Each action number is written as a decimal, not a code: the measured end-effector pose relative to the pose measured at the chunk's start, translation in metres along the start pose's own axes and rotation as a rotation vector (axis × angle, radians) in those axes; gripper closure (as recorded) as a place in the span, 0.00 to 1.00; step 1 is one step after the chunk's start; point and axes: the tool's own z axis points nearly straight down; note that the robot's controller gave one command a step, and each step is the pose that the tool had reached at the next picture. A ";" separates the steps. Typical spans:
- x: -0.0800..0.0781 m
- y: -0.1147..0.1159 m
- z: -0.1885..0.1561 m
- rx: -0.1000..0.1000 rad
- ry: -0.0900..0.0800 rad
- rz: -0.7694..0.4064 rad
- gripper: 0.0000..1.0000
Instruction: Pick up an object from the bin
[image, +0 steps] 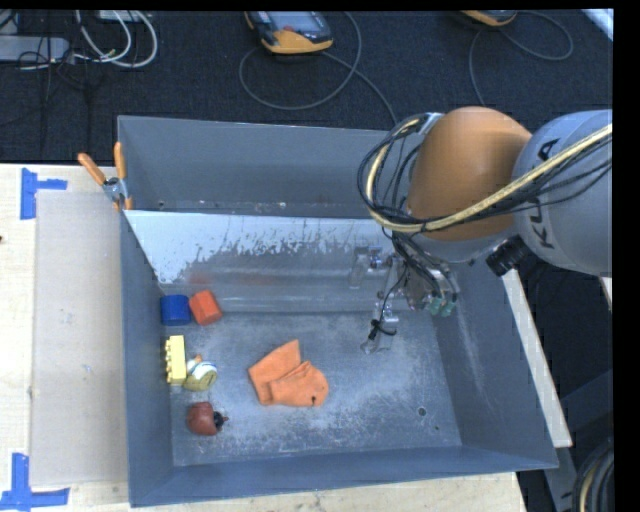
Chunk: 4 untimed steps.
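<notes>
My gripper hangs below the arm's wrist, over the bare bin floor right of the middle. A crumpled orange cloth lies nearest to it, down and to its left, apart from it. Further left a yellow block lies against a small round yellow-green thing. A dark red roundish thing sits near the front left corner.
A blue block and an orange block sit side by side at the left wall. The arm with its orange cover and cables overhangs the bin's right back part. Bare floor stretches along the back wall and the right side.
</notes>
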 end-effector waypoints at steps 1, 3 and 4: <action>0.001 0.003 0.004 0.001 -0.006 -0.004 0.00; 0.020 0.052 0.012 0.000 -0.013 -0.105 0.00; 0.020 0.083 0.078 0.000 0.004 -0.184 0.00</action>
